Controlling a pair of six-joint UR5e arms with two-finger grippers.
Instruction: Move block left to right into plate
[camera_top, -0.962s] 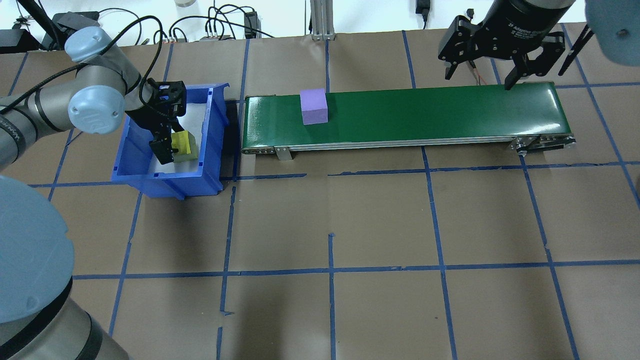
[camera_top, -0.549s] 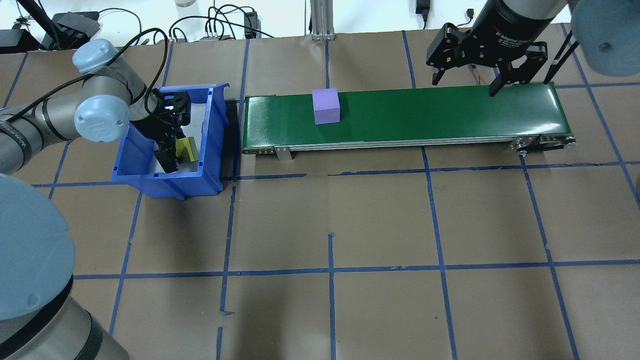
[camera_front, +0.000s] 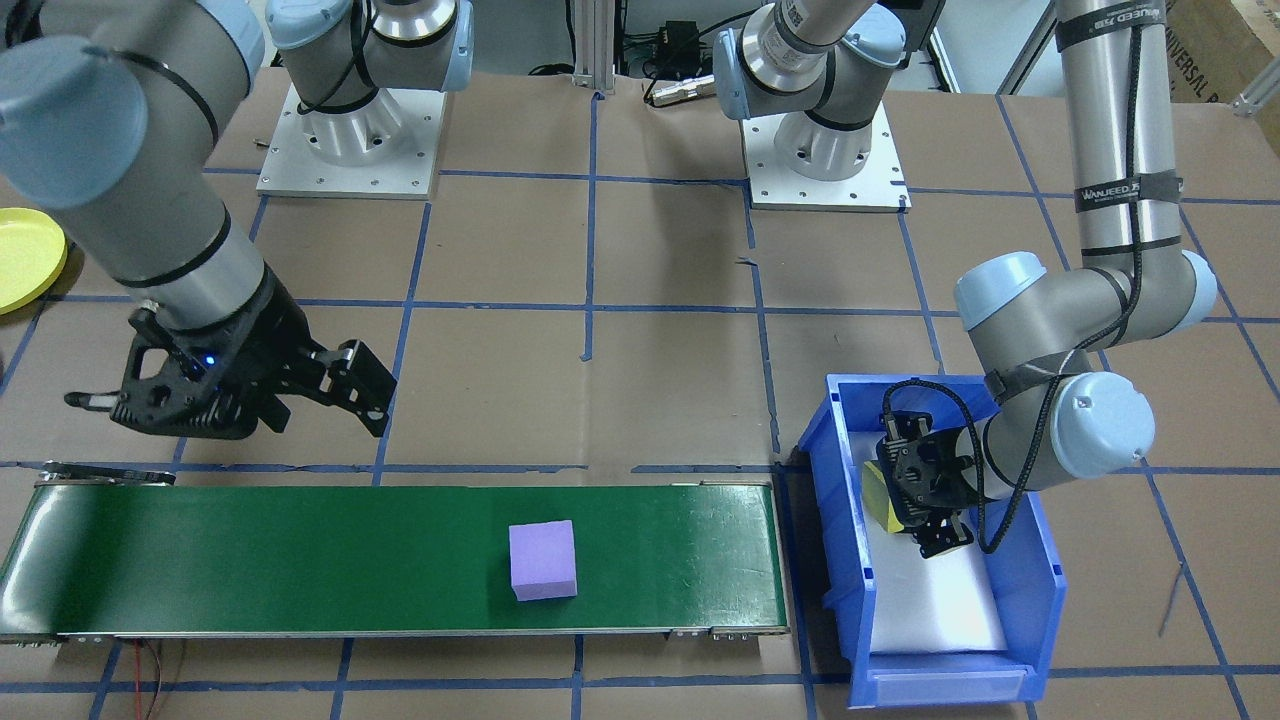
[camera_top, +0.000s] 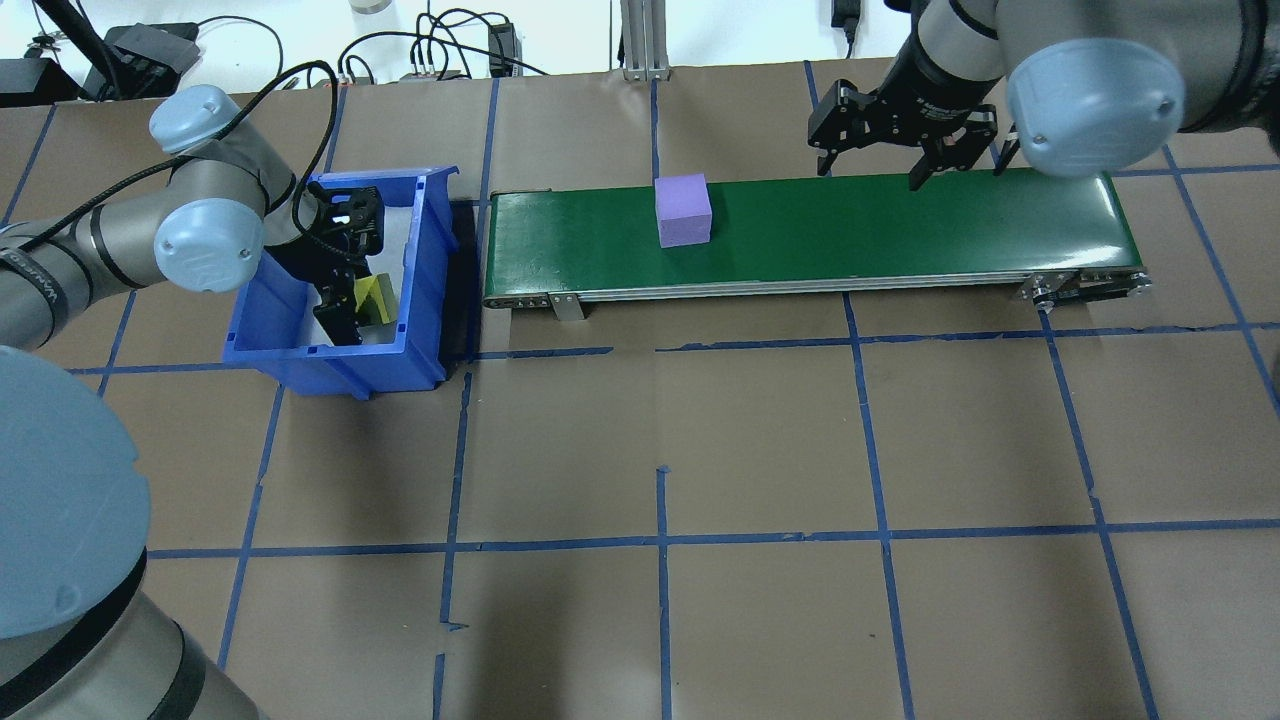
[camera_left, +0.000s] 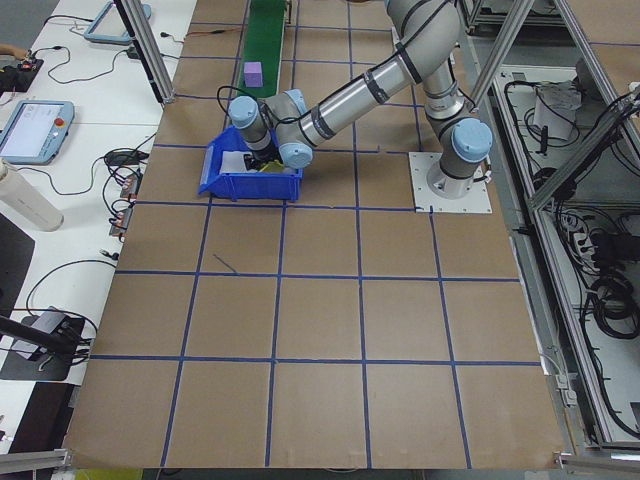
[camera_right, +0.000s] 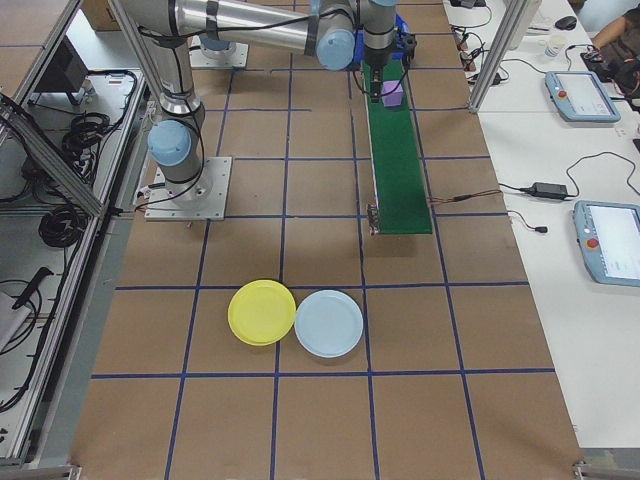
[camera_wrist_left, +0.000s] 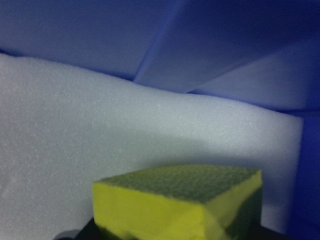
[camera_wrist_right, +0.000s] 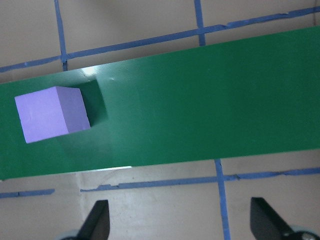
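On the long green conveyor belt (camera_top: 800, 230), a lilac foam cube (camera_top: 683, 211) sits upright, nearer the belt's end that butts against the blue rectangular plastic bin (camera_top: 335, 345) than its far end. The right gripper (camera_top: 872, 130) hangs beside the belt's far edge, past the cube toward the far end, with its two black fingers spread wide and nothing between them; its wrist view looks down on the cube, so it seems posted there to take the block as it comes along. Inside the bin, on the white foam lining (camera_front: 935, 600), the left gripper (camera_front: 925, 495) is lowered with its fingers on either side of a yellow-green foam block (camera_wrist_left: 180, 202), which fills the bottom of the wrist view; whether the pads are already pressing on it cannot be told from these views. That pose suits fetching the next block for the belt. Well away from the belt's far end, the round shallow bright yellow plastic plate (camera_right: 261, 312) lies on the brown table (camera_top: 760, 440), touching a pale blue plate (camera_right: 329, 323), and holds no block yet.
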